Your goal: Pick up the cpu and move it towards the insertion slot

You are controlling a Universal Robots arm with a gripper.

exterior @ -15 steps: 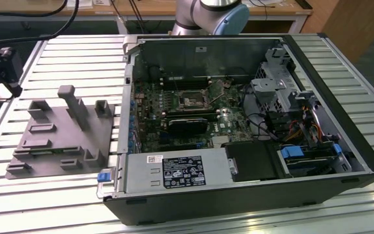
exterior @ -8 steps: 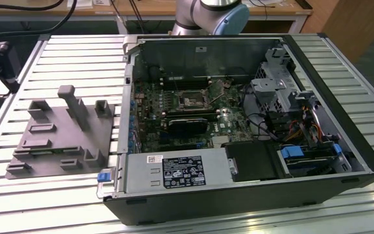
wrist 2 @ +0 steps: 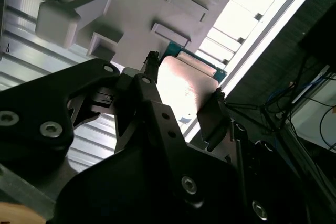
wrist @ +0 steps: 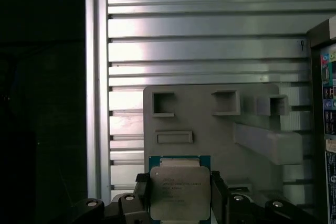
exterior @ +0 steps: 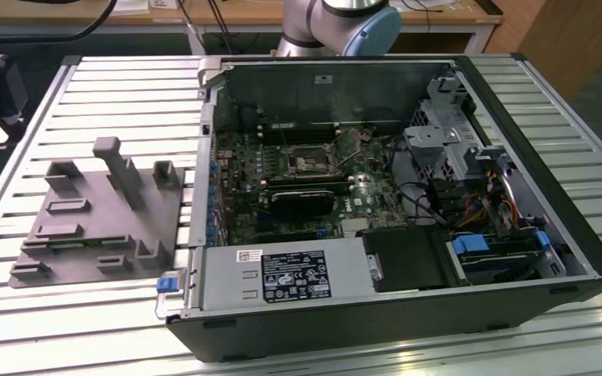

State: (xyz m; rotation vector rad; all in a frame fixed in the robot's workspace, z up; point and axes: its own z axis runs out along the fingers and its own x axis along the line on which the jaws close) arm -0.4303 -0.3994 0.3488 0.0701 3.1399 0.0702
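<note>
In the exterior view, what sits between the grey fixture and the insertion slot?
A strip of slatted table, then the case's side wall and some motherboard, separate the grey fixture from the insertion slot in the exterior view.

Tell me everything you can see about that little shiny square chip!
The small square silver-grey cpu chip is flat, with a dull metal lid bearing faint print and a teal-green board edge peeking out around it. Two black fingers of the gripper press on its opposite sides, holding it. Behind it lies the grey plastic fixture plate, on the ribbed metal table.
</note>
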